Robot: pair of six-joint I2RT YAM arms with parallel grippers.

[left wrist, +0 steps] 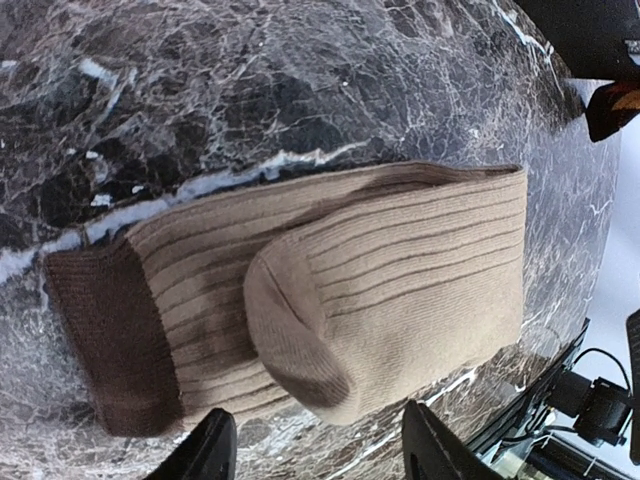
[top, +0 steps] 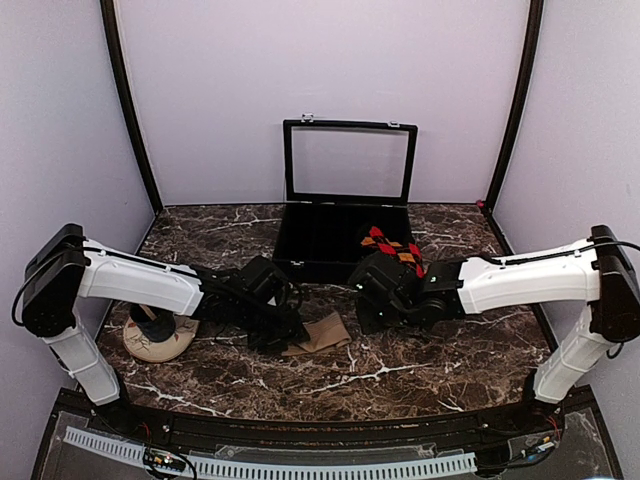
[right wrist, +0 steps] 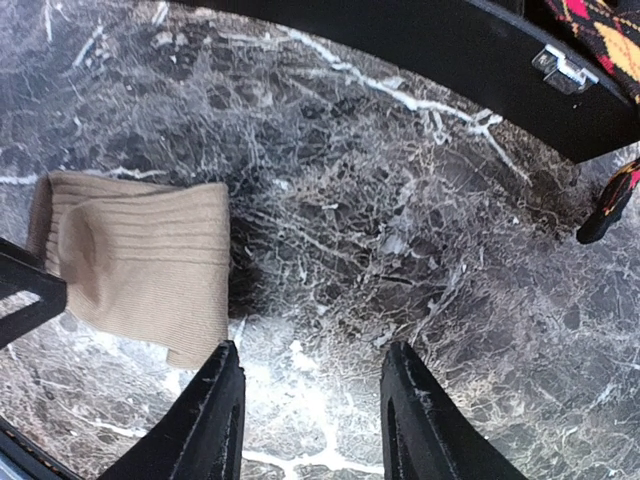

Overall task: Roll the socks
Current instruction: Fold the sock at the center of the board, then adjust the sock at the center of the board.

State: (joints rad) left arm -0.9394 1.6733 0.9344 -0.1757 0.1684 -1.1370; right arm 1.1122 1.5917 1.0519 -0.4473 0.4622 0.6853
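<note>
The tan sock [top: 322,333] lies folded over itself on the marble table, its dark brown cuff [left wrist: 105,340] at the left of the left wrist view. My left gripper [top: 277,335] is low at the sock's left end; its jaws [left wrist: 315,448] are open, with the folded toe [left wrist: 300,350] just beyond the fingertips and nothing between them. My right gripper [top: 372,312] stands open [right wrist: 312,405] over bare marble, to the right of the tan sock [right wrist: 140,262]. The argyle sock [top: 395,247] rests on the black case's right side [right wrist: 600,25].
A black compartment case [top: 300,250] with its glass lid [top: 348,163] raised stands at the back centre; its front wall [right wrist: 450,50] is close behind my right gripper. A tan round disc [top: 160,338] sits under my left arm. Walls close in on both sides.
</note>
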